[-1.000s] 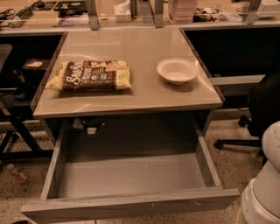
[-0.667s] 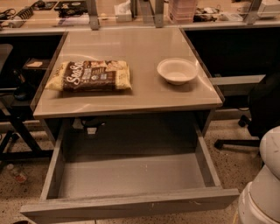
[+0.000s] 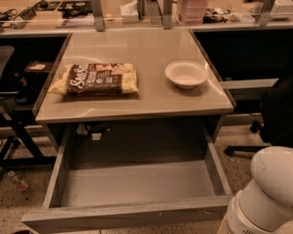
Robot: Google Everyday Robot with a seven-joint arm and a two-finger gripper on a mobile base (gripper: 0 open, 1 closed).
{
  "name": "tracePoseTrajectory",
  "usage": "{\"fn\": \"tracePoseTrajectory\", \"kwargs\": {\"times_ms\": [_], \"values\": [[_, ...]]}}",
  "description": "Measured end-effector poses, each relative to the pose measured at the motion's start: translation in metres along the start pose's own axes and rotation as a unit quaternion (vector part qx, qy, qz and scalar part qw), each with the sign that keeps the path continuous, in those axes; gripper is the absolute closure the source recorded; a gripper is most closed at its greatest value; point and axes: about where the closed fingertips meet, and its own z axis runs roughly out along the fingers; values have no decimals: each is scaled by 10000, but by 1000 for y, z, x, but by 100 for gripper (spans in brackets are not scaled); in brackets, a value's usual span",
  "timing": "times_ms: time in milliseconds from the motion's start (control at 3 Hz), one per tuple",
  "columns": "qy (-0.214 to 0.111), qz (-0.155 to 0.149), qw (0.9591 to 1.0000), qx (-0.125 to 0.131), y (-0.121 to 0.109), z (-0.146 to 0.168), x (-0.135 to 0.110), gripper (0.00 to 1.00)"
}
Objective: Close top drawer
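Observation:
The top drawer (image 3: 137, 214) is a wide, shallow grey wooden drawer pulled far out from under the desk top (image 3: 151, 98). Its inside is empty and its flat front runs along the bottom of the camera view. My gripper is not in view. Only a white rounded part of my arm (image 3: 265, 192) shows at the lower right, just beside the drawer's right front corner.
A brown and cream snack bag (image 3: 96, 78) and a white bowl (image 3: 186, 73) lie on the desk top. A black office chair (image 3: 270, 114) stands to the right, and dark chair legs (image 3: 18, 137) to the left. A cluttered shelf (image 3: 137, 11) runs along the back.

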Motion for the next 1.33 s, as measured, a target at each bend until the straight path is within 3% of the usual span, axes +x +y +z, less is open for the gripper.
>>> {"fn": "tracePoseTrajectory", "kwargs": {"times_ms": [667,1333], "values": [[-421,-97,9984,355,-41,4,-28,100],[-573,-94,9975,409,-61,15,-43,100]]}}
